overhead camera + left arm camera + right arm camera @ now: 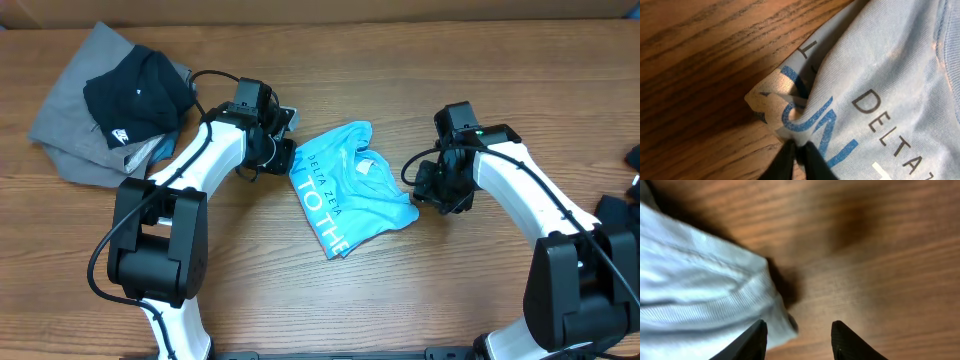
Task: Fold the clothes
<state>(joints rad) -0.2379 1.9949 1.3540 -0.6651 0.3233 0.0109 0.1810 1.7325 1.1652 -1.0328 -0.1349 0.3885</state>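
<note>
Light blue T-shirt [350, 185] lies bunched, not yet neatly folded; left gripper [797, 159] pinches its printed edge tight; right gripper [799, 340] gapes empty at its opposite edge; black shirt [135, 90] and grey shirt [75, 135], well apart from it, lie heaped.

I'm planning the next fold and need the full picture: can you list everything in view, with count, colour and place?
blue shirt: one, light blue with white and teal print, middle of the table, partly folded.
grey shirt: one, grey, far left of the table, crumpled.
black shirt: one, black with a small white logo, lying on the grey shirt.
dark thing: one, black, right edge, cut off by the frame; cannot tell what it is.
table: one, brown wood, under everything.
left hand: one, black fingers, shut on the blue shirt's printed edge.
right hand: one, black fingers, open, at the blue shirt's other edge.
</note>
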